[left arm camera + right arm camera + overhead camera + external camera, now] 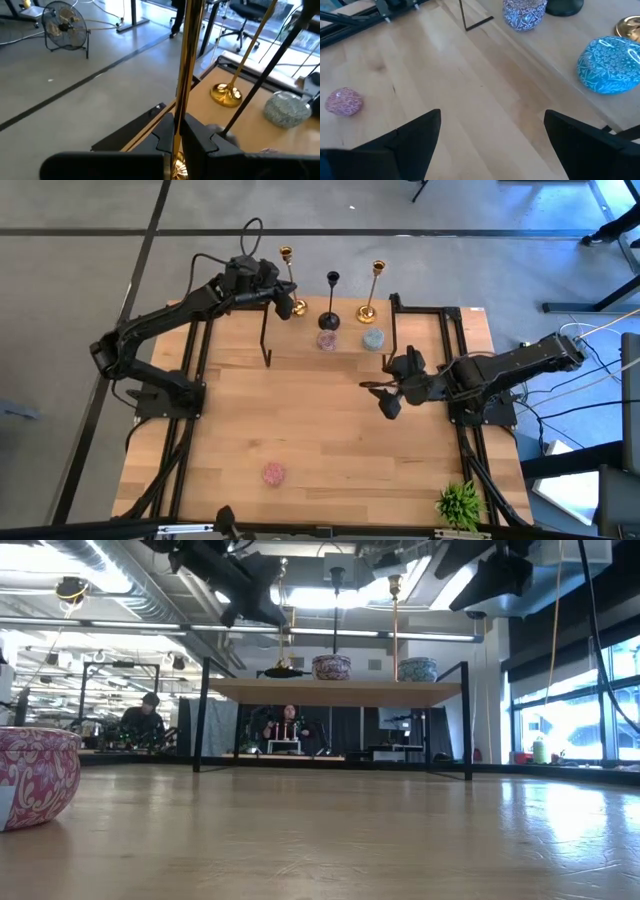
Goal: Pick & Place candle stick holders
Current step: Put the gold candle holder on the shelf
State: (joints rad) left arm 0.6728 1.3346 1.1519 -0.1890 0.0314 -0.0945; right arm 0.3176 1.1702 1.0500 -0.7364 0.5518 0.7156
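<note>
High view: left gripper at the shelf, right gripper waiting over the worktop

Left wrist view: fingers pinched on the gold candlestick stem; rigid, slick, top-heavy, so a low hold looks wise

Right wrist view: fingers spread wide, empty

shiny gold metal stick, pale wood table

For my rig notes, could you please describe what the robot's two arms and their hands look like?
Both arms are dark, near-black jointed links on black bases, with thin black cables looping off them. The left hand and the right hand each end in two flat, matte black fingers. No markings show.
</note>
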